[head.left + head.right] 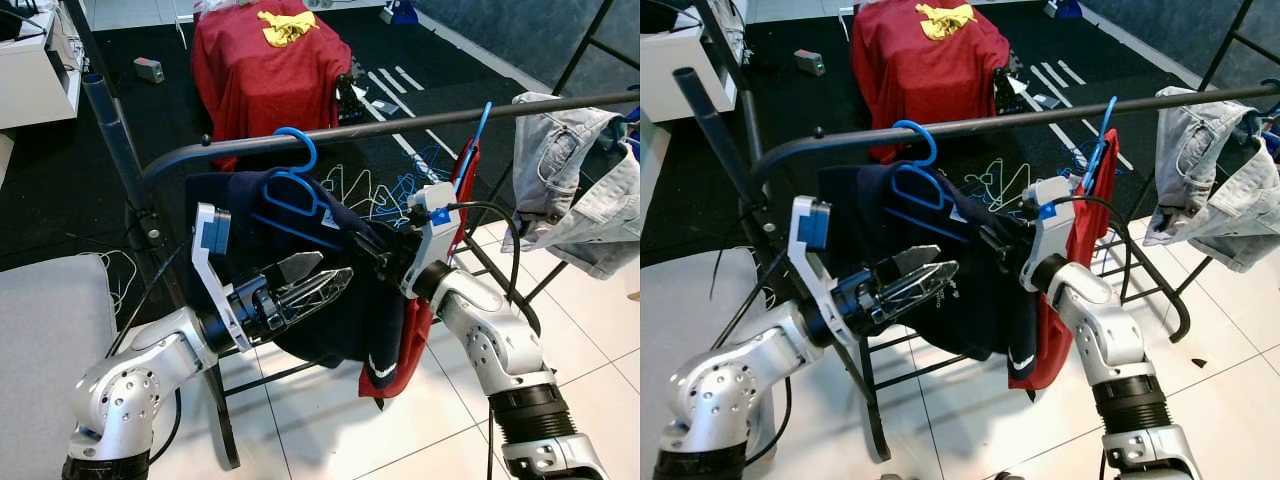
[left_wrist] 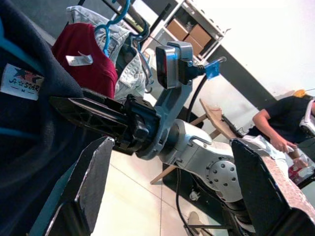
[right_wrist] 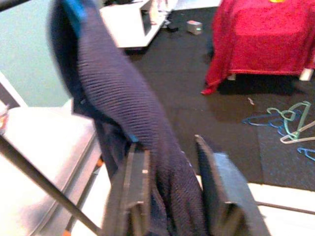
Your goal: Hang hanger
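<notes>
The blue hanger point(image 1: 292, 185) carries a dark navy garment point(image 1: 345, 290), its hook up and curled over the rail point(image 1: 400, 126) toward the far side; its shoulder bar slopes down to the right. The right tool point(image 3: 172, 189) is clamped on the garment's cloth. The left tool point(image 1: 310, 285) sits spread apart against the garment's near side, gripping nothing. A red shirt point(image 1: 462, 175) hangs just right.

the blue hanger point(image 1: 291, 180) carries a dark navy garment point(image 1: 330, 290) and its hook is looped over the dark metal rail point(image 1: 400, 128) of the clothes rack. the garment droops below the rail, bunched, with a white label near the collar.
</notes>
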{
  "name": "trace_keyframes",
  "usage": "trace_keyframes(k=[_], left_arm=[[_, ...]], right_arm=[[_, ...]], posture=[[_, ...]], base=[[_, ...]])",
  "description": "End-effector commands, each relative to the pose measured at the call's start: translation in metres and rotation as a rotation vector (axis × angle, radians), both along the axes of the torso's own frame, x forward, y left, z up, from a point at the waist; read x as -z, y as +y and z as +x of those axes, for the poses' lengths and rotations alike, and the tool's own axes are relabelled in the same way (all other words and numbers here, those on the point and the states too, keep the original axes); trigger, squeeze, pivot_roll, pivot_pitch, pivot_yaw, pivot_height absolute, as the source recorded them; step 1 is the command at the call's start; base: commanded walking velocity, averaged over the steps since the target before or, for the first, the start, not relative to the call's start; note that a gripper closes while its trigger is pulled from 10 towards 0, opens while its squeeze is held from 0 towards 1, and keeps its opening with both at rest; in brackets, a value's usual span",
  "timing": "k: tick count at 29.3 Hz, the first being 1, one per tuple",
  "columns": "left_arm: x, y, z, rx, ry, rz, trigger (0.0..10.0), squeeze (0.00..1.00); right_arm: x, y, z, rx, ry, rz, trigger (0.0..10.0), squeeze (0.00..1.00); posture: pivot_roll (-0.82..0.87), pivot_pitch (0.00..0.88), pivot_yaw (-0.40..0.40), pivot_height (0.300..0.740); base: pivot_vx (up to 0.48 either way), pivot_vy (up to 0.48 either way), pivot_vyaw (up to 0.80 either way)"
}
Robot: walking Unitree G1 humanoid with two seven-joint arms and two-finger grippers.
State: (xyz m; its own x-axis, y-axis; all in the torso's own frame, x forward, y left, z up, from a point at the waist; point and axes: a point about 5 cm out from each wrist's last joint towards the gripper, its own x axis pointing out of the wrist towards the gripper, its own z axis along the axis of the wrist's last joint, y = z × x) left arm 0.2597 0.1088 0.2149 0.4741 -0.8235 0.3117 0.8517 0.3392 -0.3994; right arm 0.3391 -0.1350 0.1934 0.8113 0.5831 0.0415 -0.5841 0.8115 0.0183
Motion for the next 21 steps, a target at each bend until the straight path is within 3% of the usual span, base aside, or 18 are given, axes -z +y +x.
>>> trace_keyframes(k=[1, 13, 21], left_arm=[[0.009, 0.001, 0.001, -0.025, 0.027, 0.031, 10.0, 0.0], [0.021, 0.004, 0.004, -0.073, 0.048, 0.089, 10.0, 0.0], [0.036, 0.013, 0.015, -0.188, 0.079, 0.165, 10.0, 0.0]], right_arm=[[0.008, -0.003, 0.0, 0.012, 0.019, -0.017, 0.0, 0.0], [0.024, -0.005, -0.004, 0.027, 0.049, -0.07, 0.0, 0.0], [-0.007, -0.003, -0.022, -0.106, -0.095, 0.037, 0.0, 0.0]], posture=[[0.03, 0.195, -0.032, 0.74], [0.03, 0.189, -0.035, 0.74], [0.03, 0.182, -0.035, 0.74]], base=[[0.0, 0.0, 0.0], [0.0, 0.0, 0.0], [0.0, 0.0, 0.0]])
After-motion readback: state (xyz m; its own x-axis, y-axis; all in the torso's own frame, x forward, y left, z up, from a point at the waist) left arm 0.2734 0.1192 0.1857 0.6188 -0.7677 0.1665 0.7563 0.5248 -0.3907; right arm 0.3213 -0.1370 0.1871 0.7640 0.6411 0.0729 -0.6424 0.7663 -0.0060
